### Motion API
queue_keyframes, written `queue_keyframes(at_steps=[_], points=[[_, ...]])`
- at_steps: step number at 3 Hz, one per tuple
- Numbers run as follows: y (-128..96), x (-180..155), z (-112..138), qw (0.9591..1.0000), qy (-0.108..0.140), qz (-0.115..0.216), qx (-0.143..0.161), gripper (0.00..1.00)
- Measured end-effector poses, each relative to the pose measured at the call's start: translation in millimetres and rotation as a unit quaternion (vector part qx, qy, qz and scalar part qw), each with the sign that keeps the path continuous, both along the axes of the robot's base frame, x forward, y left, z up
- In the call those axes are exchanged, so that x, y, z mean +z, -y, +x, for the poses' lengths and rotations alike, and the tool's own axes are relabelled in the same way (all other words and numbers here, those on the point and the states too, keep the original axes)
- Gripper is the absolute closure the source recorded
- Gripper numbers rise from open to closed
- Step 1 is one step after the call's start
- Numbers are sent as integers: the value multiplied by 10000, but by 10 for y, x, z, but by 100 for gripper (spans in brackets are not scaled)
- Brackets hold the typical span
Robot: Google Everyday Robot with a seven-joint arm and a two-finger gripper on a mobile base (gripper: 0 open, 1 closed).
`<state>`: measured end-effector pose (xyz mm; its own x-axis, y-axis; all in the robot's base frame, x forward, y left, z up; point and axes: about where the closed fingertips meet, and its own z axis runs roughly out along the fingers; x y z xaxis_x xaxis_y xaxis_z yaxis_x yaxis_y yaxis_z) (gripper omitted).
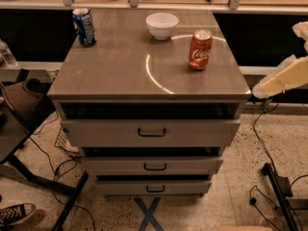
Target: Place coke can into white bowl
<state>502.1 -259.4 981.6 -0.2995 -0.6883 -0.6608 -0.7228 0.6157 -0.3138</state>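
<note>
The coke can (200,49), red-orange with white script and a silver top, stands upright on the right side of the grey cabinet top (120,71). The white bowl (162,25) sits empty at the back middle of the top, to the can's left and behind it. My gripper (262,89) is the cream-coloured end of the arm coming in from the right edge. It hangs just off the cabinet's right side, higher than and to the right of the can, touching nothing.
A blue can (84,27) stands at the back left corner of the top. The cabinet has three drawers with dark handles (152,132), the upper one slightly open. A chair (24,105) stands at the left, and cables and a stand leg (276,186) lie on the floor at the right.
</note>
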Motion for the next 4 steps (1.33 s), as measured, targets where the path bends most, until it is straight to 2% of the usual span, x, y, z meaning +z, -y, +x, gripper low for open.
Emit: queue_keyframes(at_steps=[1, 2, 3, 4], points=[[65, 114, 372, 9923, 744, 970, -196, 0], [80, 409, 836, 9706, 1484, 1857, -385, 0], [63, 464, 913, 9660, 1587, 1996, -438, 0], [62, 463, 914, 9659, 1587, 1996, -438, 0]])
